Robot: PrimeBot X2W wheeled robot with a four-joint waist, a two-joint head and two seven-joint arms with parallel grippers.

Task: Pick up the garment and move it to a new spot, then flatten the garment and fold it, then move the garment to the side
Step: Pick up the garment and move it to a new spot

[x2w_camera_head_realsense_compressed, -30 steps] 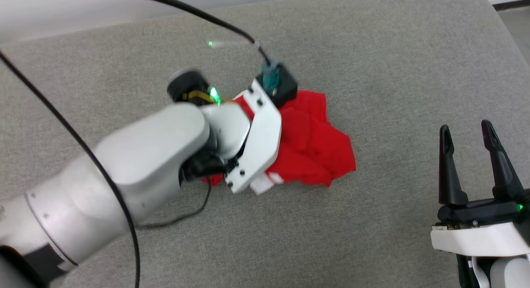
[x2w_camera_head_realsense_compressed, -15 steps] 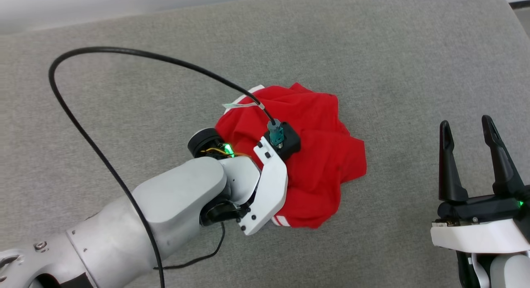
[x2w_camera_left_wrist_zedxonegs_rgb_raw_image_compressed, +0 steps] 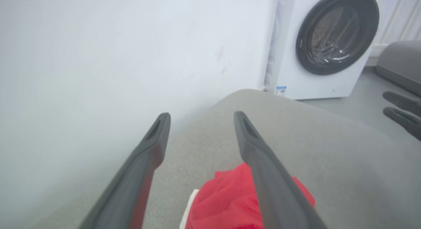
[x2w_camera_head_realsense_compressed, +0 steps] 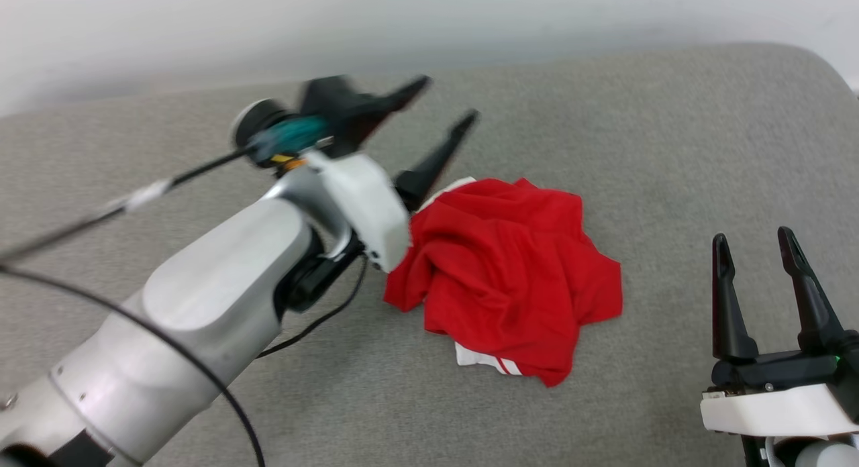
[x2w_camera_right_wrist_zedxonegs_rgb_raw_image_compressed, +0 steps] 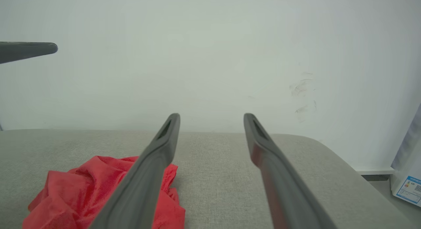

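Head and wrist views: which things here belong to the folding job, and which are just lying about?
Job: red garment, crumpled on the grey cushion; left end effector, open; right end effector, open.
Just there: washing machine; black cable; white wall.

The left pincer [x2w_camera_head_realsense_compressed: 444,102], blurred, is held high, jaws spread wide and empty; the right pincer [x2w_camera_head_realsense_compressed: 752,237] points upward, jaws apart.
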